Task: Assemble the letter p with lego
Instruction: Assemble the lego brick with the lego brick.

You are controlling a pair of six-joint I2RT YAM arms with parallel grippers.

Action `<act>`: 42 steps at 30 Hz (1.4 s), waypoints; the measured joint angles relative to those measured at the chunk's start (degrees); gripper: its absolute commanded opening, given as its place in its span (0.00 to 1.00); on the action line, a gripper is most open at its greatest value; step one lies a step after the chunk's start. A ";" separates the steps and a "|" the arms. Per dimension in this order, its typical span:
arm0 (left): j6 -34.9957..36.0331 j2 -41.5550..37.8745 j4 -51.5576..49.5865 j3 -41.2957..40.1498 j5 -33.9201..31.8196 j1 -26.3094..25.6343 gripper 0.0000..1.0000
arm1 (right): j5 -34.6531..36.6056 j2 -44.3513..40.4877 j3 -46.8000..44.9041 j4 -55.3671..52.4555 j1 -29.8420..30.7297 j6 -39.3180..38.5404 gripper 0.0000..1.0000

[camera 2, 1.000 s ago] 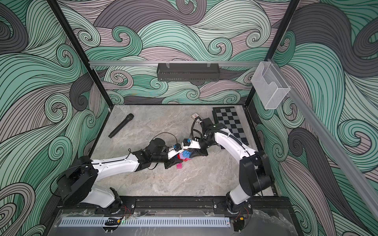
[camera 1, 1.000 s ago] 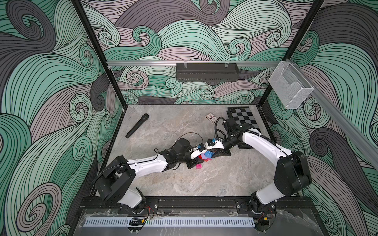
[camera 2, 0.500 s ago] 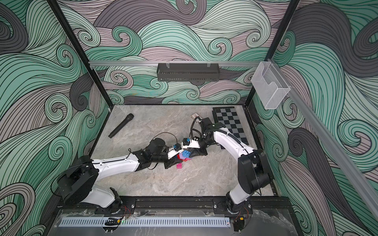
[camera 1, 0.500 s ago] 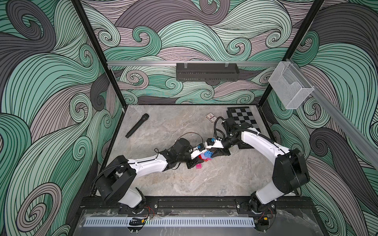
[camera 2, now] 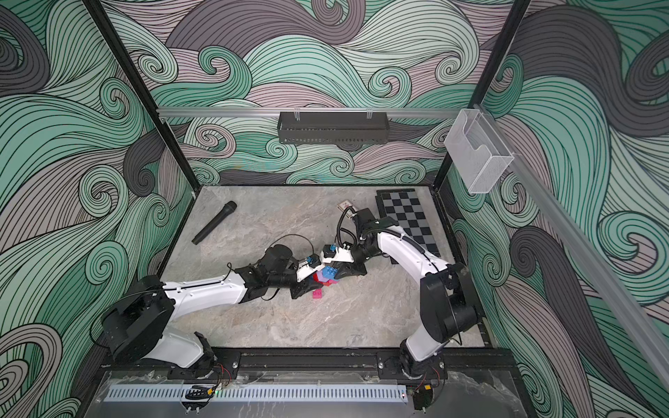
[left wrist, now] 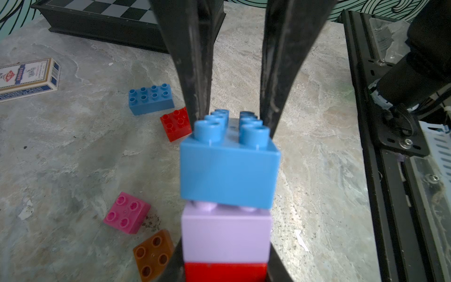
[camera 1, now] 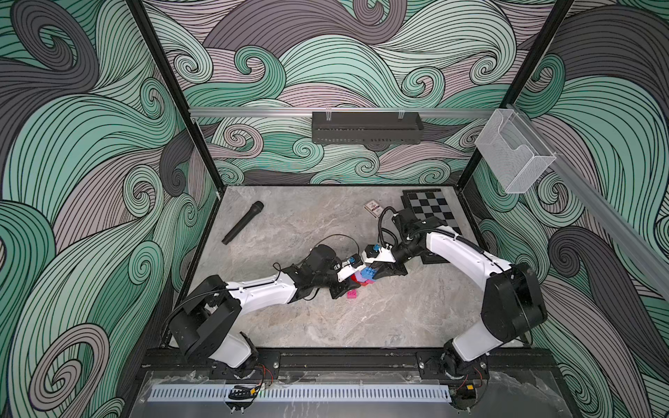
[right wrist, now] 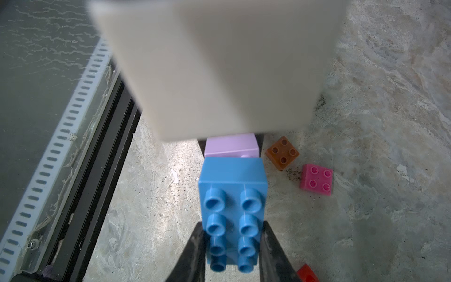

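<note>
Wide shot first: the grey marbled bench (camera 1: pixel 297 325) carries everything, and both arms are reaching into its middle, the left arm (camera 1: pixel 260 293) and the right arm (camera 1: pixel 459 253) nose to nose. At the far right corner lies the chessboard (camera 1: pixel 432 210), and over on the far left a black microphone (camera 1: pixel 243 222) lies flat, well apart from the action.

Now the meeting point. The left claw (left wrist: pixel 225 268) is pinching the red-and-lilac stack (left wrist: pixel 225 234), its fingers flanking the red end. Facing it, the right claw (right wrist: pixel 233 249) is clamped on the blue oblong brick (left wrist: pixel 229 173), gripping its long sides with the studs facing the right wrist. That blue brick sits against the lilac one but slightly tilted, and lilac studs show in the gap, so it's not pressed home. The stack is held clear of the bench.

The boxed card deck (left wrist: pixel 26 78) lies flat a little left of the chessboard's far left corner.

Loose pieces on the bench: a second blue oblong brick (left wrist: pixel 151 99), studs up, with a red oblong brick (left wrist: pixel 175 123) just beside its corner. Nearer the left claw are a pink square brick (left wrist: pixel 127 212) and an orange square brick (left wrist: pixel 152 255), close together but not touching.
</note>
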 measured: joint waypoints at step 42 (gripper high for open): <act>-8.26 7.50 21.20 -2.64 6.62 -5.22 0.00 | -5.22 -11.76 -0.04 3.39 -12.68 -0.02 0.00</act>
